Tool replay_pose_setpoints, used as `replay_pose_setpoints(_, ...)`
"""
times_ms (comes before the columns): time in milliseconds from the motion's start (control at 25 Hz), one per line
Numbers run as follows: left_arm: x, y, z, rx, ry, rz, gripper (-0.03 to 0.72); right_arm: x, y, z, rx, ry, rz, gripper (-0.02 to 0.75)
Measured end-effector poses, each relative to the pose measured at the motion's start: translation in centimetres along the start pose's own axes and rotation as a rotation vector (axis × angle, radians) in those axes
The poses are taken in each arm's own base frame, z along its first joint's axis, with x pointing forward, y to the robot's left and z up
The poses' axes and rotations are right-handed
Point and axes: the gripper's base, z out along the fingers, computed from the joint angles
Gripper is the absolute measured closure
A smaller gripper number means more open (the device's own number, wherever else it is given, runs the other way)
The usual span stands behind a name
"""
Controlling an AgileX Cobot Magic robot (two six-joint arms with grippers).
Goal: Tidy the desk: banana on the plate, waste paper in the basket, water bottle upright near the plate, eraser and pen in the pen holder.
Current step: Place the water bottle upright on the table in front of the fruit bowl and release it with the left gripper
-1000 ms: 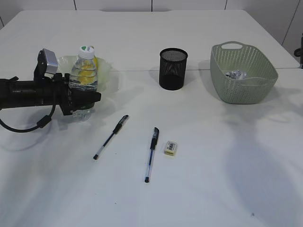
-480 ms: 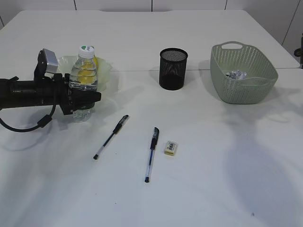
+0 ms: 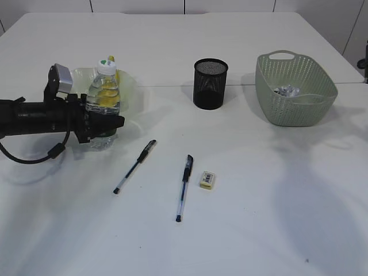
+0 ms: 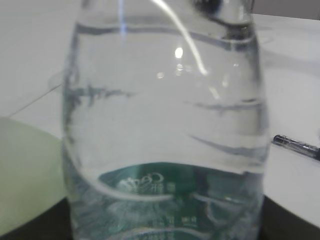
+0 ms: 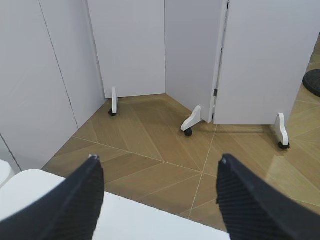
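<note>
White table | left claw pinching upright water bottle beside plate | right claw spread

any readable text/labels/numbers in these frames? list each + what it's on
None reads cleanly.
Water bottle green label: white script, blurred and warped, unreadable.
Bottle cap: small green mark, too small.
Eraser: dark barcode-like print, too small.
Pens, pen holder, basket: nothing visible.

Exterior cam looks down across the table; left wrist sits right against the bottle, right wrist faces the floor.
</note>
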Motion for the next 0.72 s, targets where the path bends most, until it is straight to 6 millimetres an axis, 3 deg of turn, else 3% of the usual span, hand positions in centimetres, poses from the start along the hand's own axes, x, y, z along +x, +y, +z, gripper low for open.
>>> replay_pose_setpoints(720, 0.73, -0.05, 0.17, 0.004, 0.004, -0.018, 0.293, 0.0, 0.0, 0.0, 0.0, -0.001, 0.0, 0.21)
